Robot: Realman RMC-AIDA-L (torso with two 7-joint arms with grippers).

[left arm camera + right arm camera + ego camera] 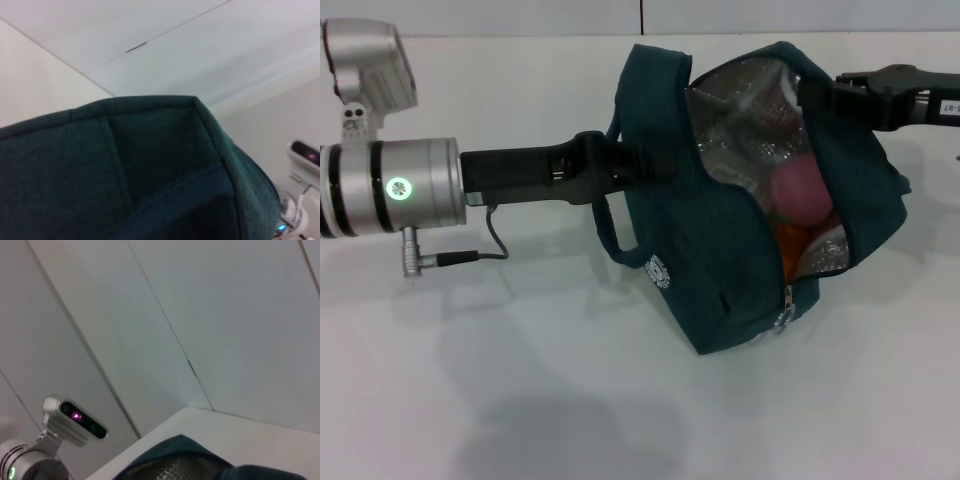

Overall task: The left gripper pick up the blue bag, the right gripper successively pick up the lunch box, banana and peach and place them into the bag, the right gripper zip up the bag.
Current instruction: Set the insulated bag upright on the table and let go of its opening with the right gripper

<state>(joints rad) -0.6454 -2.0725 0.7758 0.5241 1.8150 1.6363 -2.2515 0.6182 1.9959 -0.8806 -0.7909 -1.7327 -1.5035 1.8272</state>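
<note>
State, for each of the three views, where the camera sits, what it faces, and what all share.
Head: high on the robot, looking down at the dark teal fabric bag; both arms show.
Left wrist: against the bag's cloth; no own parts.
Right wrist: above the bag's rim, facing the wall.
All three share the bag.

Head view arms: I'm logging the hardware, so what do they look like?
The left arm is a silver cylinder with black bands and a glowing green ring light; a thin grey cable loops beneath. Its forward section is black. The right arm is black with a small white label.
</note>
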